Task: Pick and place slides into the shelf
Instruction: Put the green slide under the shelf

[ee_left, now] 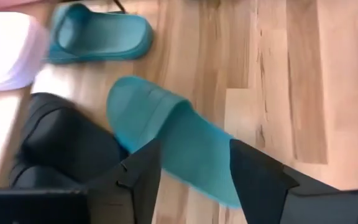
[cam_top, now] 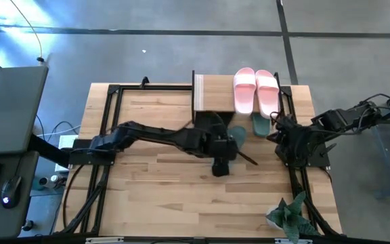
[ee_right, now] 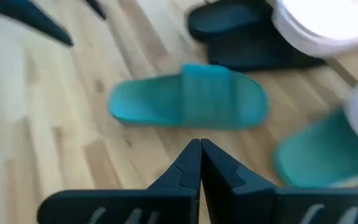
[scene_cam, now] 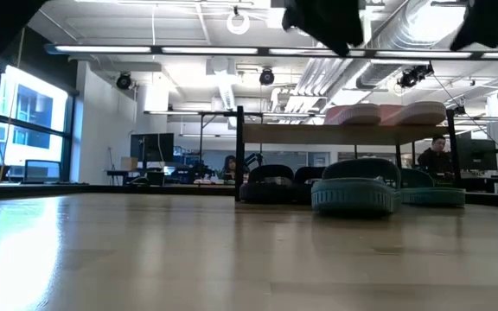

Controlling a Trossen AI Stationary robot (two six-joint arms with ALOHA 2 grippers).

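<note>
The shelf (cam_top: 212, 91) stands at the table's far edge, with the pink slides (cam_top: 256, 91) lying soles down on its top plank. Black slides (scene_cam: 271, 183) sit under it on the table. One green slide (ee_left: 173, 137) lies flat on the table in front of the shelf, and the other green slide (cam_top: 261, 124) lies to its right, nearer the shelf. My left gripper (ee_left: 194, 168) hangs open above the nearer green slide, clear of it. My right gripper (ee_right: 199, 155) is shut and empty, raised to the right of the green slides.
Black metal frames (cam_top: 107, 122) run along the table's left and right sides. A potted plant (cam_top: 290, 213) stands at the near right corner. A desk with a keyboard and a mouse is beyond the left edge. Bare wood (cam_top: 161, 183) lies toward the near edge.
</note>
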